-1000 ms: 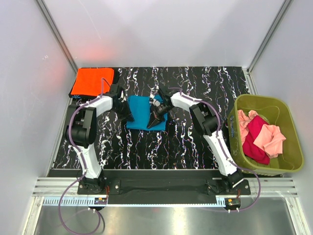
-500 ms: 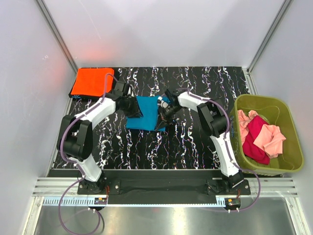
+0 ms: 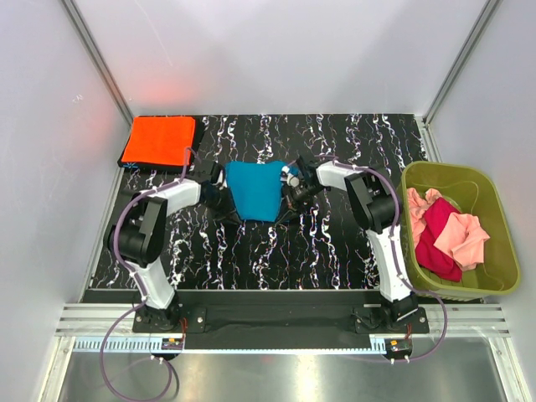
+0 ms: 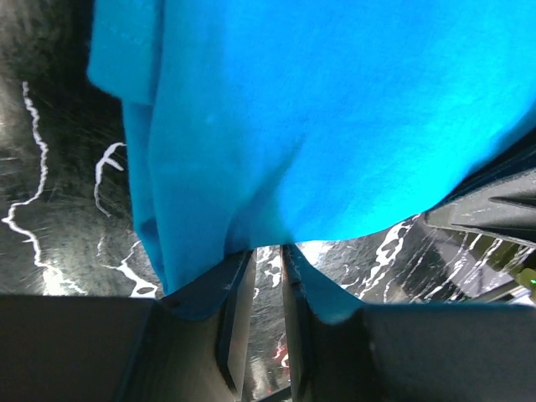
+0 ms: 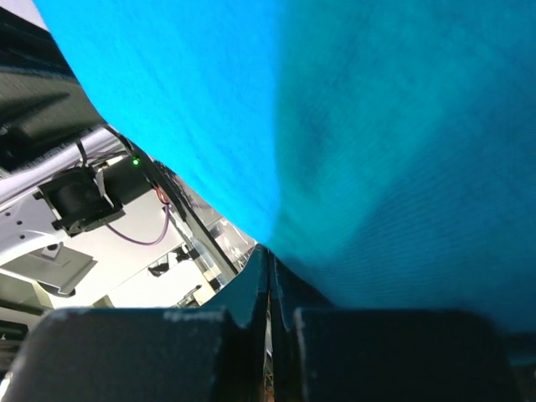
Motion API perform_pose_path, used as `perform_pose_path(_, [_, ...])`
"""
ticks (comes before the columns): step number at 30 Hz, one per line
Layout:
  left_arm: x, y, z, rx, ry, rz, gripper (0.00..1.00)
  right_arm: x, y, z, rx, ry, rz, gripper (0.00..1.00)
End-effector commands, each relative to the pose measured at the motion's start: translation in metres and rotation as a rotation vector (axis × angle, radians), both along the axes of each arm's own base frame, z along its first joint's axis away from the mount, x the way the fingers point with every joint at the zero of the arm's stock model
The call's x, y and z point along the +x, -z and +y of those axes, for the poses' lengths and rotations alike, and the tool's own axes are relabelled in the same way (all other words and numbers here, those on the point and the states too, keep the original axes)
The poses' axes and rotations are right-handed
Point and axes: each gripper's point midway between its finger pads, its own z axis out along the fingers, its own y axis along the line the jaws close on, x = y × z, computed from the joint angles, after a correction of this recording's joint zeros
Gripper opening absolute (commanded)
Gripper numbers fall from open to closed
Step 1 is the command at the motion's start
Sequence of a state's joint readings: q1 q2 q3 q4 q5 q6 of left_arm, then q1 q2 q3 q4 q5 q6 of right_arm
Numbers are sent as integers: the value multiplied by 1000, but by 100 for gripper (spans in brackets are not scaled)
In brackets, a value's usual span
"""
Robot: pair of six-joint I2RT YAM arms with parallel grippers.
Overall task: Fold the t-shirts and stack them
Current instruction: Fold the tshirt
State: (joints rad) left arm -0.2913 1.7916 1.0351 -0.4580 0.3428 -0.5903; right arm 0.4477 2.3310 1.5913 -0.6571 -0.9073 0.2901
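The teal-blue t-shirt point(image 3: 255, 189) lies between my two grippers on the middle of the black marbled table point(image 3: 335, 243). My left gripper point(image 3: 219, 198) holds its left edge and my right gripper point(image 3: 293, 191) its right edge. In the left wrist view the fingers stand close at the left gripper point(image 4: 264, 251), with the teal cloth point(image 4: 318, 117) draped over their tips. In the right wrist view the right gripper point(image 5: 268, 251) is pressed shut under the cloth point(image 5: 360, 126). A folded bright orange t-shirt point(image 3: 159, 141) lies at the back left corner.
An olive-green bin point(image 3: 494, 219) stands at the right edge of the table and holds crumpled pink point(image 3: 465, 239) and magenta-red point(image 3: 437, 230) shirts. White walls close the table in on the left, back and right.
The teal shirt lay flat between the grippers. Both grippers have moved it, and it now lies spread between them, shifted a little right and back.
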Motion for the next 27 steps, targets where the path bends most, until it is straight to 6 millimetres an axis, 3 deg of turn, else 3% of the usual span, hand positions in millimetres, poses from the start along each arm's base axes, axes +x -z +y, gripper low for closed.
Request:
perform_pose_path(1, [-14, 8, 23, 102, 36, -13, 26, -24, 13, -24, -122, 35, 101, 1])
perform_pose_path(5, [-6, -36, 18, 50, 70, -139, 37, -36, 4, -32, -139, 28, 90, 1])
perform_pose_path(6, [2, -56, 16, 36, 74, -202, 44, -37, 2, -33, -139, 21, 82, 1])
perform_pose_path(8, [14, -75, 19, 31, 82, -274, 51, -41, -2, -38, -161, 14, 76, 1])
perform_pose_path(11, [45, -107, 26, 38, 65, -408, 66, -43, -10, -49, -224, -6, 25, 1])
perform_pose_path(13, [72, -121, 30, 28, 61, -478, 68, -40, -14, -57, -268, -18, -17, 1])
perform_pose_path(18, [124, -125, 23, -41, 124, -544, 70, -22, -56, -52, -260, -9, -91, 4])
perform_pose_path(19, [133, -120, 21, -37, 158, -558, 72, -19, -63, -50, -254, -4, -96, 4])
perform_pose_path(20, [149, -113, 16, -41, 175, -554, 81, -13, -74, -46, -240, 0, -118, 4])
perform_pose_path(21, [156, -106, 14, -44, 187, -541, 84, -10, -81, -44, -230, 1, -128, 5])
perform_pose_path(24, [178, -83, 16, -3, 200, -523, 85, -4, -101, -41, -206, -1, -161, 5])
perform_pose_path(27, [199, -78, 15, 10, 215, -593, 86, -5, -106, -44, -214, -14, -177, 5])
